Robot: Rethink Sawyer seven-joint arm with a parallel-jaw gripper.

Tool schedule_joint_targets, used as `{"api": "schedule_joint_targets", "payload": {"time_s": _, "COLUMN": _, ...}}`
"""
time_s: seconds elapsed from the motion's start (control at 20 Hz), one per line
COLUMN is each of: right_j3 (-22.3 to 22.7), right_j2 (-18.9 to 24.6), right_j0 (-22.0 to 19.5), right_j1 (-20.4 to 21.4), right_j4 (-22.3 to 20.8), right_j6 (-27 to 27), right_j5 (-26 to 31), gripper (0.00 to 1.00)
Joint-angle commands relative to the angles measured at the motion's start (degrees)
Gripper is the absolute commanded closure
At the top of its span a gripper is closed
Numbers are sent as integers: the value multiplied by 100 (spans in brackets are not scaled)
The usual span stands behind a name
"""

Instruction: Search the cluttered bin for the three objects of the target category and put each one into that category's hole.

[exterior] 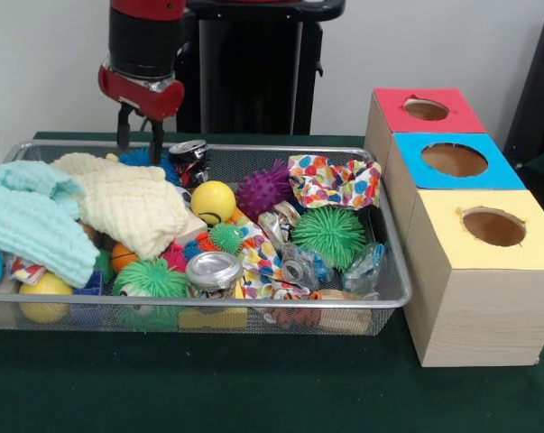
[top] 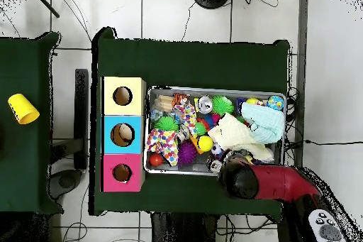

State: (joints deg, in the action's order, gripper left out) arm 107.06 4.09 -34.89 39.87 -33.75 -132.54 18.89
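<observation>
My gripper (exterior: 138, 142) hangs open and empty over the far left corner of the wire bin (exterior: 281, 148), just above a blue spiky ball (exterior: 145, 158) and beside a crushed can (exterior: 189, 155). The bin holds a cream cloth (exterior: 132, 203), a mint cloth (exterior: 32, 221), a patterned cloth (exterior: 335, 180), a yellow ball (exterior: 213, 200), purple (exterior: 264, 188) and green (exterior: 328, 234) spiky balls, and a silver can (exterior: 213, 271). In the overhead view the arm's black head (top: 237, 179) covers the gripper at the bin's (top: 216, 89) near edge.
Three wooden boxes with round holes stand in a row beside the bin: red top (exterior: 425, 110), blue top (exterior: 454, 161), yellow top (exterior: 490, 227). The blue box's hole (top: 123, 134) has something pale inside. A yellow cup (top: 23, 108) lies on a separate table.
</observation>
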Motion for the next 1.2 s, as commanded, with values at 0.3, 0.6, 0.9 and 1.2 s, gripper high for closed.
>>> {"api": "schedule_joint_targets", "payload": {"time_s": 0.3, "right_j3": -457, "right_j2": 1127, "right_j0": -330, "right_j1": -425, "right_j4": -473, "right_j6": 924, "right_j5": -14, "gripper": 0}}
{"api": "schedule_joint_targets", "payload": {"time_s": 0.6, "right_j3": -590, "right_j2": 1057, "right_j0": -234, "right_j1": -443, "right_j4": -588, "right_j6": 700, "right_j5": -150, "gripper": 0}}
{"api": "schedule_joint_targets", "payload": {"time_s": 0.9, "right_j3": -633, "right_j2": 808, "right_j0": 24, "right_j1": -189, "right_j4": -685, "right_j6": 545, "right_j5": -29, "gripper": 0}}
{"api": "schedule_joint_targets", "payload": {"time_s": 1.2, "right_j3": -685, "right_j2": 163, "right_j0": 577, "right_j1": 183, "right_j4": -1012, "right_j6": 123, "right_j5": -115, "gripper": 0}}
